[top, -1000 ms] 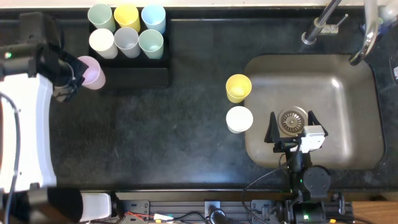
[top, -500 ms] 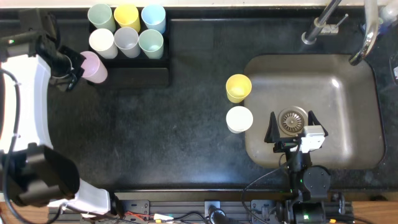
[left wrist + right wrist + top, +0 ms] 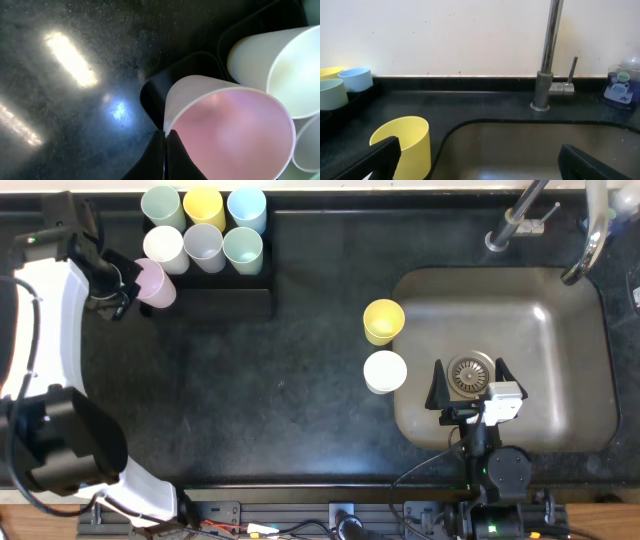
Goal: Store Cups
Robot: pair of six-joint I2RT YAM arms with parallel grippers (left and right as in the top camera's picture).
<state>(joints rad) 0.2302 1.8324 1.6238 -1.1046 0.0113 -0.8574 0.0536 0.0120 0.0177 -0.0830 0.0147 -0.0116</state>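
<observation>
Left wrist view: fingers pinch the pink cup at its rim.

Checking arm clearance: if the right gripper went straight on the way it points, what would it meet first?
Likely the sink's far wall, beside the faucet's base, though depth is unclear. The open right gripper hangs over it; the yellow cup stands off to one side of that line.

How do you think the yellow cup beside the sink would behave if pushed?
The yellow cup looks empty and thin-walled, so probably light and apt to slide or tip. It stands at the sink rim, so it might topple in.
</observation>
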